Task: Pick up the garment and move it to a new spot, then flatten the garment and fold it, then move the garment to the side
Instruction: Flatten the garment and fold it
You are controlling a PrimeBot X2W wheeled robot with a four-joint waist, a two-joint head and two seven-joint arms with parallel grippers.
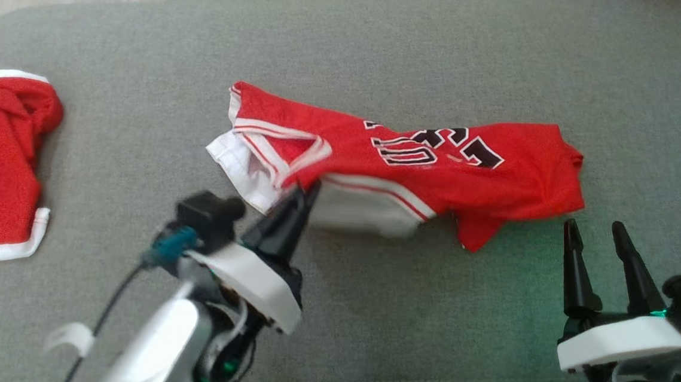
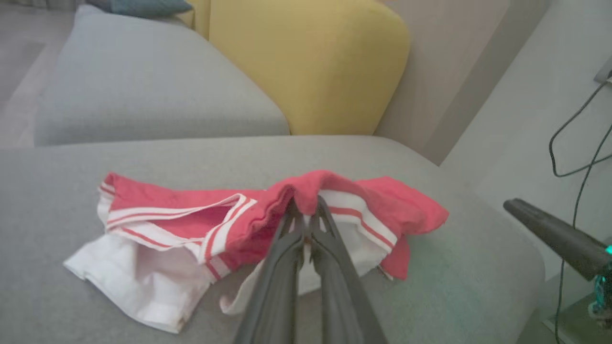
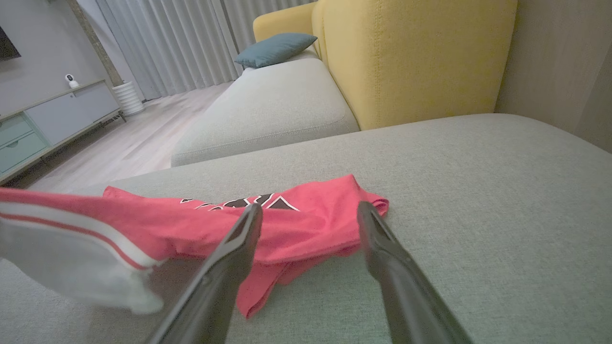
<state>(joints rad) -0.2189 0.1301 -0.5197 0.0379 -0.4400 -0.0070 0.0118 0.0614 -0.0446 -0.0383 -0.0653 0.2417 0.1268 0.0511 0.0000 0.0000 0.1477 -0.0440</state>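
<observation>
Red mesh with a white hem, a second garment (image 1: 1, 161) lies bunched at the left edge of the grey sofa seat (image 1: 386, 56), well apart from the work. Toward the middle of the seat, the left gripper (image 1: 306, 191) reaches in from the near edge with its two dark fingers pressed together. They pinch a ridge of cloth at the near-left part of the jersey (image 1: 438, 162), where red fabric meets the white striped trim. That ridge stands tented over the fingertips, while the rest of the jersey rests on the seat. It stretches rumpled across the middle with its black numerals upward, and a white layer spills out at its left end. Off its right end, toward the near edge, the right gripper (image 1: 594, 227) hovers with its fingers spread wide, close to the cloth but holding nothing. To my eye the job is barely begun. The first pinch is made, but the jersey is not yet lifted clear or carried anywhere. Moving it to a new spot, flattening, folding and setting it aside all remain.
</observation>
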